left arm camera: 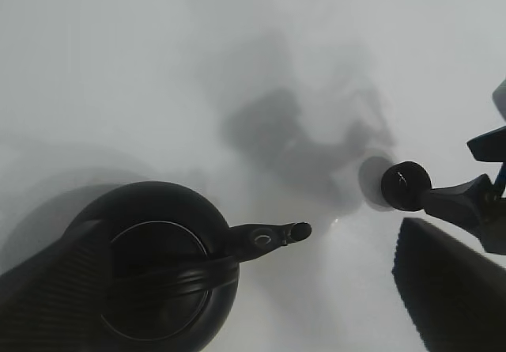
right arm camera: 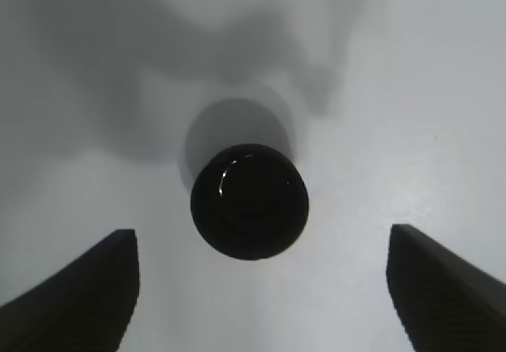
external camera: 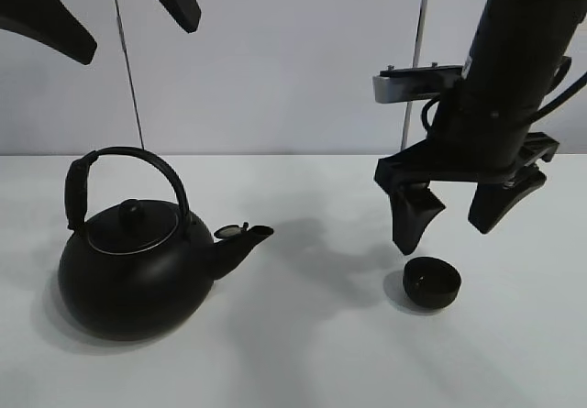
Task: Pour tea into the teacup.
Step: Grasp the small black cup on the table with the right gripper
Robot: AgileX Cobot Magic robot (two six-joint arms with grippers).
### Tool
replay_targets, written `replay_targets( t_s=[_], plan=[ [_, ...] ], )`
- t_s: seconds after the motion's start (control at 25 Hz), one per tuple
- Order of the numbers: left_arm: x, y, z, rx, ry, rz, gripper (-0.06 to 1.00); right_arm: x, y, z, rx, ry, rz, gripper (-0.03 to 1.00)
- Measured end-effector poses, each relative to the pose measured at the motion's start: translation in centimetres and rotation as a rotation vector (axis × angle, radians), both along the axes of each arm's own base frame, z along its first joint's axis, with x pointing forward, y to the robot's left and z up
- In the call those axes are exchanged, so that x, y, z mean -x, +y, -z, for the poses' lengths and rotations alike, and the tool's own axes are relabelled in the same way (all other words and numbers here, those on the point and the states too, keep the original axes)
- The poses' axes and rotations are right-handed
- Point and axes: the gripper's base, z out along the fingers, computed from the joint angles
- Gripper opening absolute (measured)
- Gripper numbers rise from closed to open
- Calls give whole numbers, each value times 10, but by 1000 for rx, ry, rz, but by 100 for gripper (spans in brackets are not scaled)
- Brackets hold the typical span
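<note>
jaws of right gripper (external camera: 445, 234) — wide apart over teacup (external camera: 432, 283), not touching | left gripper (external camera: 138, 39) — jaws apart, empty

Small round black teacup (external camera: 431, 284), handleless and bowl-like, glossy inside. Upright on the white tabletop (external camera: 303, 353), mouth facing up, toward the right of the exterior view. Well apart to its left, large round black kettle (external camera: 128, 275), also upright on the tabletop, lid (external camera: 138, 226) in place, arched handle (external camera: 138, 154) raised, spout (external camera: 240, 243) pointing toward the teacup.

Left end effector (external camera: 139, 39) cropped above; kettle (left arm camera: 154, 203) partly cropped in left wrist view.
</note>
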Motion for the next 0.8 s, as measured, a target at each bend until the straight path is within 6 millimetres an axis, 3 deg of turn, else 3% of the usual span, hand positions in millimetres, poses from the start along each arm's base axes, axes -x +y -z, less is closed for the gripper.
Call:
replay_targets(
  t_s=[0.12,0.8],
  plan=[
    [0,0,0,0,0,0,69,1,11,6,35,-17,-8,59],
    [0,0,0,2,-4,-1,69,-5,16,37,40,31,56,59]
  ],
)
